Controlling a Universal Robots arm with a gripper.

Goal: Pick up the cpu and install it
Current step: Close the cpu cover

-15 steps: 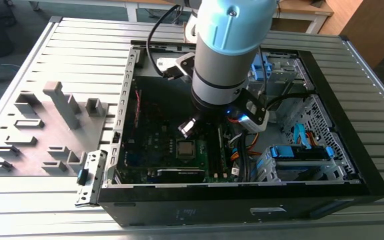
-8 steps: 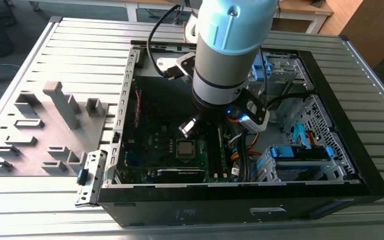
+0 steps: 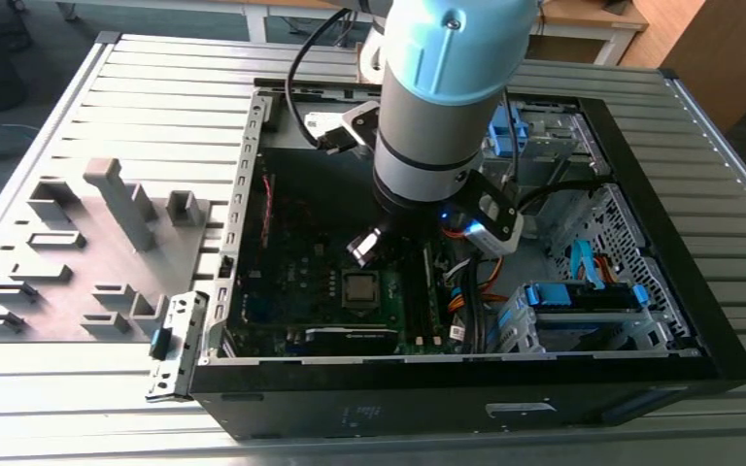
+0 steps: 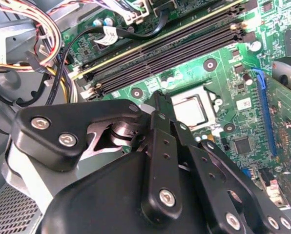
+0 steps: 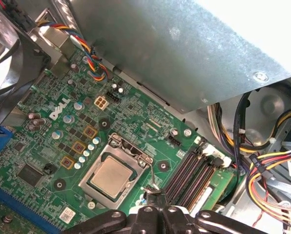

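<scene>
ribbed metal table [image 3: 127, 87], one open pc case [image 3: 477, 408] on it, one grey fixture tray [image 3: 88, 267] at the case's 9 o'clock in the exterior view. one cpu [image 5: 110, 174] sits in the socket on the green motherboard [image 5: 135, 107]. one gripper [image 5: 151, 191], fingers pressed together, hovers just at the cpu's 12 o'clock in that exterior view

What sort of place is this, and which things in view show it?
Probably a robotics lab workbench: a robot arm reaches into an open computer case on a slatted metal table, beside a grey fixture tray.
</scene>
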